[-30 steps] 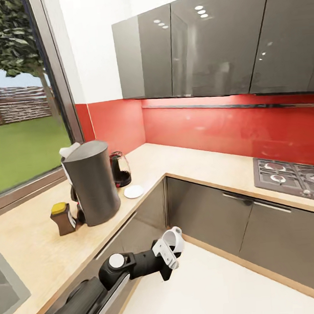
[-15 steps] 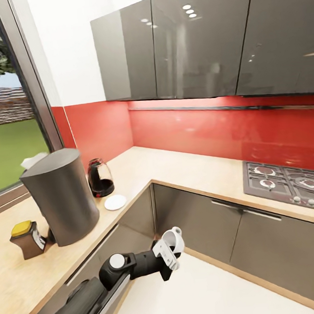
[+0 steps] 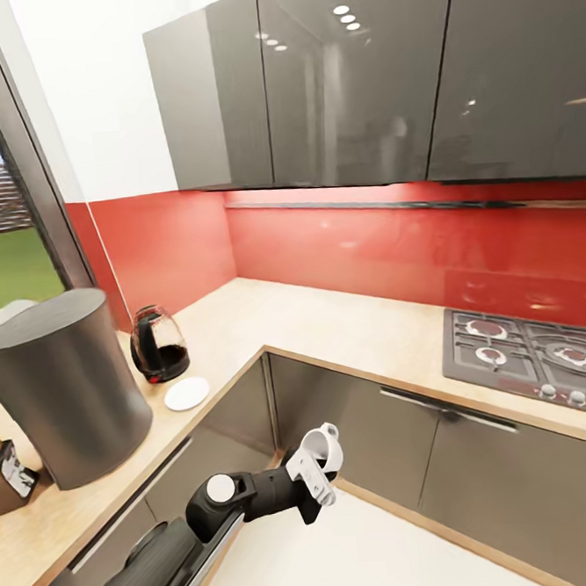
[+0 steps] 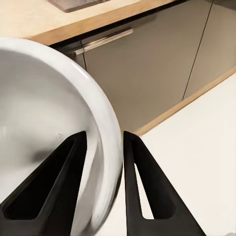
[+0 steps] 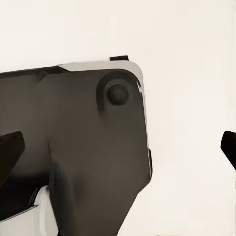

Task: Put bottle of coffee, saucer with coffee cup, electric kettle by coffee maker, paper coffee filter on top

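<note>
My left gripper (image 3: 314, 475) is shut on the rim of the white coffee cup (image 3: 326, 443), held over the floor in front of the corner cabinets. The wrist view shows the cup (image 4: 49, 113) wall pinched between the black fingers (image 4: 137, 182). On the kitchen countertop (image 3: 330, 321) at left stands the tall grey coffee maker (image 3: 63, 395) with the white paper coffee filter (image 3: 8, 313) at its top. The glass electric kettle (image 3: 159, 345) and the bare white saucer (image 3: 187, 393) lie just beyond it. The bottle of coffee (image 3: 8, 474) peeks in at the left edge. My right gripper (image 5: 120, 142) is open and holds nothing.
A gas hob (image 3: 536, 353) is set into the counter at right. Glossy grey wall cabinets (image 3: 355, 76) hang above a red backsplash. A window (image 3: 6, 227) fills the left. Grey base cabinets (image 3: 365, 428) line the pale floor (image 3: 401, 549). A dark part of the robot (image 5: 83, 147) lies below the right gripper.
The camera has moved toward the counter and turned right, so the coffee maker, kettle and saucer slid left and grew. My left gripper keeps the cup in the same pose.
</note>
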### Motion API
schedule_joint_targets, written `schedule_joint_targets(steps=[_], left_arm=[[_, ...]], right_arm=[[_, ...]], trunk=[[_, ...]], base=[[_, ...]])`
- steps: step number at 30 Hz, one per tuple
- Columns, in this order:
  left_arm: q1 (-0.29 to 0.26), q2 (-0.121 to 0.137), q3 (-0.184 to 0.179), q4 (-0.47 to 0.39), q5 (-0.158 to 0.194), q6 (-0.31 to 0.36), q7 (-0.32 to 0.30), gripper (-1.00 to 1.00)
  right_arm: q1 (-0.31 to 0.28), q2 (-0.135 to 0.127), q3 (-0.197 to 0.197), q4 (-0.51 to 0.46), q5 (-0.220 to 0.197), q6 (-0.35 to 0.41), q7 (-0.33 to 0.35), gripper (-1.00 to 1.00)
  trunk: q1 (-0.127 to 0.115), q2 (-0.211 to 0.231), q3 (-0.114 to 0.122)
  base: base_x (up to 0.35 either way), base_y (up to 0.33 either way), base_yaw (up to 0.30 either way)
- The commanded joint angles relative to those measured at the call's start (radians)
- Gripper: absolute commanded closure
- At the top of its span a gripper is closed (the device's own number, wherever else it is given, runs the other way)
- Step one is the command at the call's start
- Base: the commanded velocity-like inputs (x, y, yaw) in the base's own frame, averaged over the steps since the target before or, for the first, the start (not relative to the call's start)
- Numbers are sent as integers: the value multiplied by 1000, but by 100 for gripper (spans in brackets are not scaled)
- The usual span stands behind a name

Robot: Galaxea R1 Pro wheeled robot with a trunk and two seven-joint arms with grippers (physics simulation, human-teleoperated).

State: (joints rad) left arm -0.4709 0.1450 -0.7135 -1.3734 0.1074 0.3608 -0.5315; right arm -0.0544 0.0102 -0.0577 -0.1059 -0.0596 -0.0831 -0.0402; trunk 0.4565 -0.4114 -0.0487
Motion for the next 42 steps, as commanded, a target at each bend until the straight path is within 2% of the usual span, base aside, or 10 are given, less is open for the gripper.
schedule_joint_targets(steps=[1, 11, 31, 42], left_arm=[[-1, 1, -1, -1, 11, 9, 2, 100], [0, -2, -1, 20, 9, 8, 2, 100], [0, -3, -1, 22, 9, 7, 2, 100], [0, -2, 0, 22, 9, 7, 2, 100]], right_arm=[[-1, 1, -5, -1, -6, -4, 0, -100], [-1, 1, -5, -3, -6, -4, 0, -100], [-1, 1, -4, -3, -6, -4, 0, -100], [-1, 1, -4, -3, -5, -4, -1, -100]], trunk=[[1, -2, -2], [1, -2, -1], [1, -2, 17], [1, -2, 27]], base=[[184, -224, 0], [184, -224, 200], [180, -226, 245], [28, -267, 245]])
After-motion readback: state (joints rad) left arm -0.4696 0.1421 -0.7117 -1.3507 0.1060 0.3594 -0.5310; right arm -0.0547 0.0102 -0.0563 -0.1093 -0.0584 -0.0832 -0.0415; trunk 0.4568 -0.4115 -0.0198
